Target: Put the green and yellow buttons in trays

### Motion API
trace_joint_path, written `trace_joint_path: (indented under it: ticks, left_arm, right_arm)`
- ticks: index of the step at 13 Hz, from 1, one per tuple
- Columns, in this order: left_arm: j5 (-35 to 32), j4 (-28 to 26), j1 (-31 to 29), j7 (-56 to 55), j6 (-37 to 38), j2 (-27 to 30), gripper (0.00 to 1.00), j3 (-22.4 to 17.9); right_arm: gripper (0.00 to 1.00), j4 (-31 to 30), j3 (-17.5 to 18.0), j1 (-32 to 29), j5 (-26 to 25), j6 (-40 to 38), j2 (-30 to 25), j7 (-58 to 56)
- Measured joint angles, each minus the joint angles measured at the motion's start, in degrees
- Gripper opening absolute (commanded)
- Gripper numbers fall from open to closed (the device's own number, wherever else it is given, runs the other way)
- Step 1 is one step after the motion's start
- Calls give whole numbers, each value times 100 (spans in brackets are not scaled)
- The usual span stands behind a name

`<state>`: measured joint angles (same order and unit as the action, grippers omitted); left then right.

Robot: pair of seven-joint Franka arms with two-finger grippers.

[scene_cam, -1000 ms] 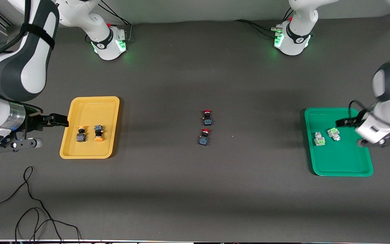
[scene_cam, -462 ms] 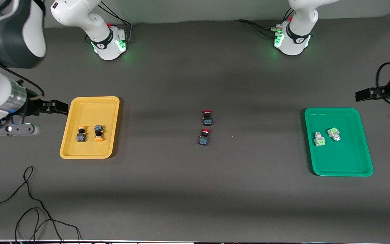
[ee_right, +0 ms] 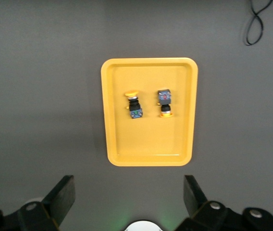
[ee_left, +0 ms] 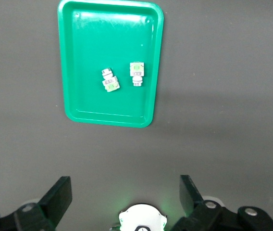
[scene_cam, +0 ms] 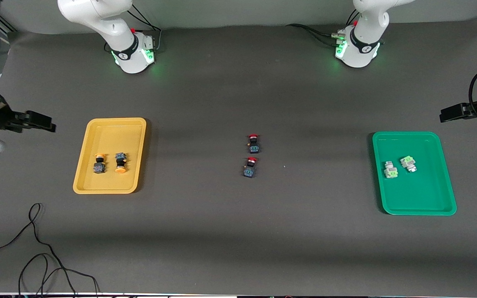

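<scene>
Two yellow buttons (scene_cam: pixel 99 163) (scene_cam: pixel 120 162) lie side by side in the yellow tray (scene_cam: pixel 114 132), seen from above as yellow buttons (ee_right: pixel 133 104) (ee_right: pixel 165 102) in the tray (ee_right: pixel 148 139). Two green buttons (scene_cam: pixel 390 169) (scene_cam: pixel 408 162) lie in the green tray (scene_cam: pixel 420 194); the left wrist view shows these buttons (ee_left: pixel 110 80) (ee_left: pixel 136 73) in their tray (ee_left: pixel 110 29). My right gripper (scene_cam: pixel 44 122) (ee_right: pixel 129 195) hangs open and empty, high over the bare table beside the yellow tray. My left gripper (scene_cam: pixel 449 113) (ee_left: pixel 125 197) is open and empty too, high beside the green tray.
Two red-capped buttons (scene_cam: pixel 254 143) (scene_cam: pixel 250 167) lie mid-table between the trays. A black cable (scene_cam: pixel 35 248) loops on the table nearer the front camera than the yellow tray. The arm bases (scene_cam: pixel 133 54) (scene_cam: pixel 358 49) stand at the table's back edge.
Both arms have drawn up and outward: the right gripper left the yellow tray's edge, the left gripper left the space over the green tray. The buttons have not moved.
</scene>
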<state>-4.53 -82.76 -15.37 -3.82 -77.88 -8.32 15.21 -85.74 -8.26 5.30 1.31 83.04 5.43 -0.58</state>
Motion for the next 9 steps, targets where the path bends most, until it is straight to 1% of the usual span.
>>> trace_joint_path:
  ticks: [1,2,3,4,7,9]
  left_arm:
    - [22,-2,1,2,1,-10,100,1]
    - [36,-12,5,3,3,-14,100,4]
    - [52,-26,12,3,3,-13,100,9]
    - [86,-44,20,2,3,-11,100,11]
    - [171,-80,92,-26,1,-3,100,25]
    - [190,-80,251,-235,0,0,100,35]
  right_arm:
    - [100,-50,633,-657,-33,0,-105,1]
    - [100,-76,1146,-1203,-44,0,-193,3]
    - [100,-96,1420,-1510,-46,0,-261,3]
    - [100,-117,1502,-1610,-47,0,-308,3]
    - [100,-130,1530,-1622,-53,9,-331,15]
    - [100,-128,1533,-1622,-58,13,-331,19]
